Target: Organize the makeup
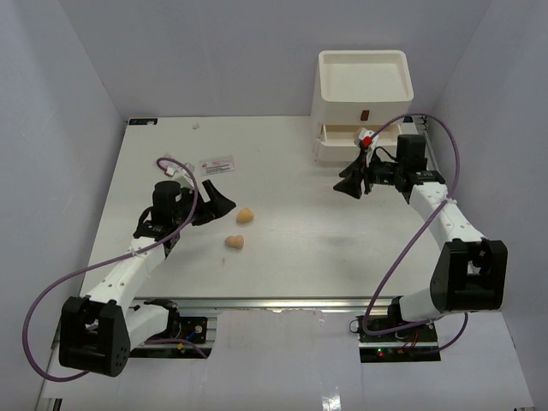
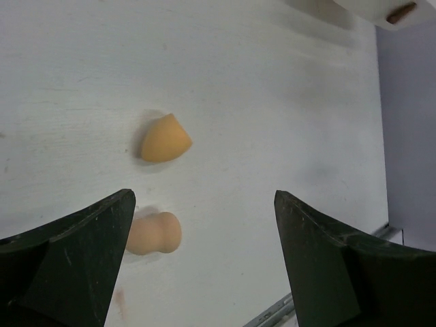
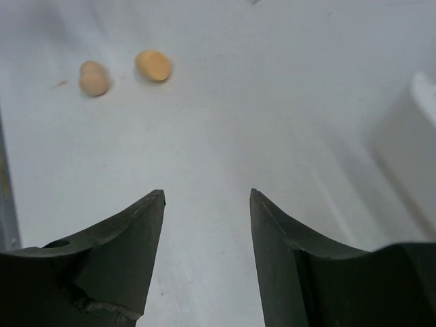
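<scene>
Two tan sponges lie on the white table: a cone-shaped one (image 1: 245,216) and a peanut-shaped one (image 1: 235,242). In the left wrist view the cone sponge (image 2: 165,138) lies ahead of the jaws and the peanut sponge (image 2: 153,234) lies by the left finger. My left gripper (image 1: 219,202) (image 2: 204,199) is open and empty, just left of both. A flat white packet (image 1: 217,164) with red marks lies behind it. My right gripper (image 1: 349,184) (image 3: 206,194) is open and empty over the table, pointing left; both sponges (image 3: 93,77) (image 3: 153,65) show far off. The third sponge and the bottle are out of view.
The big white drawer unit (image 1: 364,103) stands at the back right, its lower drawer (image 1: 341,133) pulled out a little. Its edge shows in the right wrist view (image 3: 422,129). A second packet (image 1: 175,169) lies partly under the left arm's cable.
</scene>
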